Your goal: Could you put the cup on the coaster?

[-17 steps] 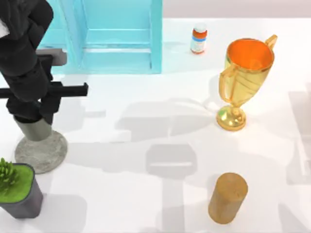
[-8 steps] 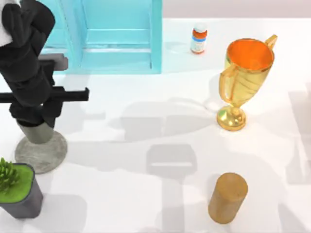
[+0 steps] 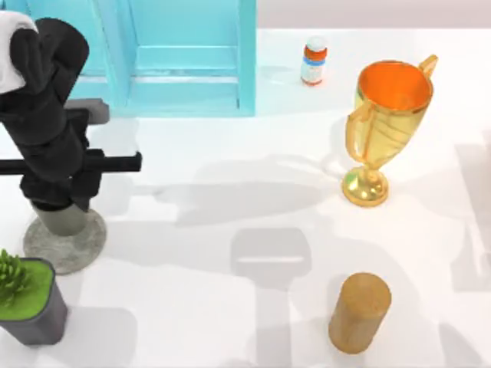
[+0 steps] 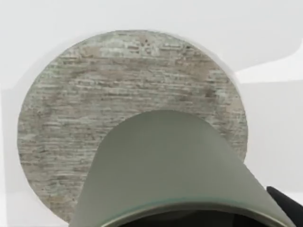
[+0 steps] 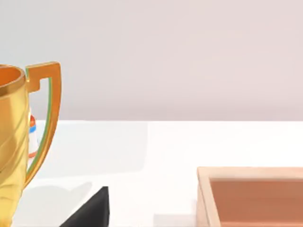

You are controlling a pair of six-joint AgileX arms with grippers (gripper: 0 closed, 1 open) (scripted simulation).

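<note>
One arm is at work, the left, at the tabletop's (image 3: 230,322) left edge. Nearest the front on that side stands a dark grey square pot of green plant (image 3: 27,299); just behind it lies the flat round mottled grey stone coaster (image 3: 65,241). Over the coaster the small dark grey-green handleless cup (image 3: 60,218) stands upright under the left gripper (image 3: 54,201), with its base at or just above the disc; I cannot tell which. The left wrist view shows the cup's wall over the disc's middle, likely lined up so that it lands well inside the rim. The jaws grip the cup. Nearby right stands a tan wooden cylinder (image 3: 359,310), further back a gold trophy with orange inside (image 3: 383,130), and beyond them a small pill bottle (image 3: 313,61) and a turquoise cabinet (image 3: 184,57).
</note>
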